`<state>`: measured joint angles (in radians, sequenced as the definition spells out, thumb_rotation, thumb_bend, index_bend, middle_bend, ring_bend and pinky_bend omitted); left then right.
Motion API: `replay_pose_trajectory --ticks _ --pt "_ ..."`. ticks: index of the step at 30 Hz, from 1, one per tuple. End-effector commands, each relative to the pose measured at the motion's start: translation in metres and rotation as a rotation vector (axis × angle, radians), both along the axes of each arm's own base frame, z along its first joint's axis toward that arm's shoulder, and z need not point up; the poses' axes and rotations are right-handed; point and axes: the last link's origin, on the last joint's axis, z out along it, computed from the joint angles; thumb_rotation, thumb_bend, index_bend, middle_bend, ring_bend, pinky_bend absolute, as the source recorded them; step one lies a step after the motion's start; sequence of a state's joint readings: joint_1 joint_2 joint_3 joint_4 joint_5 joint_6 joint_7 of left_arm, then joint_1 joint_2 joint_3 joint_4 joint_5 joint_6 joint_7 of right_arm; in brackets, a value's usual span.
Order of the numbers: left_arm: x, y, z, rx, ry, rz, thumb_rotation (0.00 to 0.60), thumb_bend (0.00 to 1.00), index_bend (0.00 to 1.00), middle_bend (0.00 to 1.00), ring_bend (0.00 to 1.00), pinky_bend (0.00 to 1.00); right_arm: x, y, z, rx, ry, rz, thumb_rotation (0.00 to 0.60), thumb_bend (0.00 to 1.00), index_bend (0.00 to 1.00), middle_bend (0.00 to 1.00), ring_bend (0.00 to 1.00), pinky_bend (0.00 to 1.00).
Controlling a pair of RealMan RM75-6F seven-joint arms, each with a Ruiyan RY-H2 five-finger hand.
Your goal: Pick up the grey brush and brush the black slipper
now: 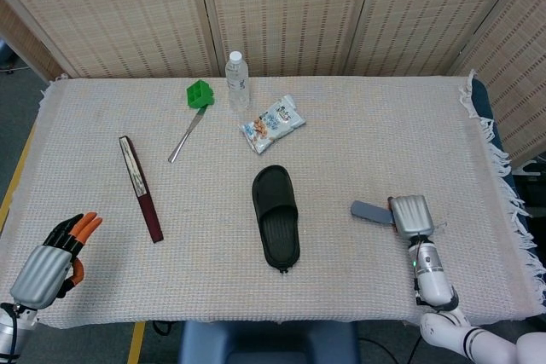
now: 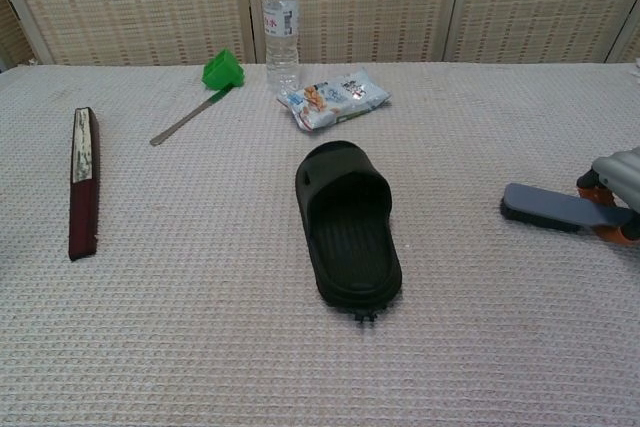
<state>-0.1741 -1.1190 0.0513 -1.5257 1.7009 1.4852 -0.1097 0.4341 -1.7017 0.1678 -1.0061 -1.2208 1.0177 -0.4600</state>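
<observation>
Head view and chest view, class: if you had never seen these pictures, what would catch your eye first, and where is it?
The black slipper lies alone in the middle of the cloth-covered table, dark against the pale weave. To its right, the right robot hand sits over the handle end of the grey brush. At the far edge, a green-handled tool, a water bottle and a snack packet cluster together.

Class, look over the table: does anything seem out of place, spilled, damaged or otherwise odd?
Nothing is spilled or visibly broken. The water bottle stands upright, and the snack packet, black slipper and grey brush lie flat on the cloth. A small dark bit pokes from the slipper's near end; too small to identify.
</observation>
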Motion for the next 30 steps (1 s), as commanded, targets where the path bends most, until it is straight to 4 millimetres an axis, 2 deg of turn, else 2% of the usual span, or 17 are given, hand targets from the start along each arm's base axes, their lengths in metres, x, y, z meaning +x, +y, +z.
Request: replay_pose_trajectory --ticks 1,5,10,15,24,30 --pt "0.0 0.0 0.0 0.0 0.0 0.0 0.6 1.0 0.0 0.0 0.0 0.11 0.002 -0.003 0.004 0.01 -0.066 -0.026 0.6 0.84 0.75 0.64 0.72 0.97" --pt "0.0 0.0 0.0 0.0 -0.001 0.0 0.6 1.0 0.0 0.0 0.0 0.11 0.004 -0.006 0.013 -0.001 -0.118 -0.034 0.6 0.84 0.75 0.64 0.72 0.97" --pt "0.0 0.001 -0.001 -0.002 0.0 0.001 0.6 1.0 0.0 0.0 0.0 0.11 0.011 -0.012 0.033 -0.008 -0.266 -0.084 0.6 0.84 0.75 0.65 0.72 0.97" --pt "0.0 0.001 -0.001 -0.004 0.001 0.003 0.6 1.0 0.0 0.0 0.0 0.11 0.018 -0.016 0.044 -0.001 -0.316 -0.099 0.6 0.84 0.75 0.65 0.72 0.97" --pt "0.0 0.001 0.0 0.003 -0.003 0.004 0.6 1.0 0.0 0.0 0.0 0.11 0.039 -0.019 0.044 0.032 -0.45 -0.11 0.6 0.84 0.75 0.65 0.72 0.97" --pt "0.0 0.001 0.001 -0.001 -0.007 0.002 0.6 1.0 0.0 0.0 0.0 0.11 0.069 -0.029 0.038 0.031 -0.53 -0.053 0.6 0.84 0.75 0.65 0.72 0.97"
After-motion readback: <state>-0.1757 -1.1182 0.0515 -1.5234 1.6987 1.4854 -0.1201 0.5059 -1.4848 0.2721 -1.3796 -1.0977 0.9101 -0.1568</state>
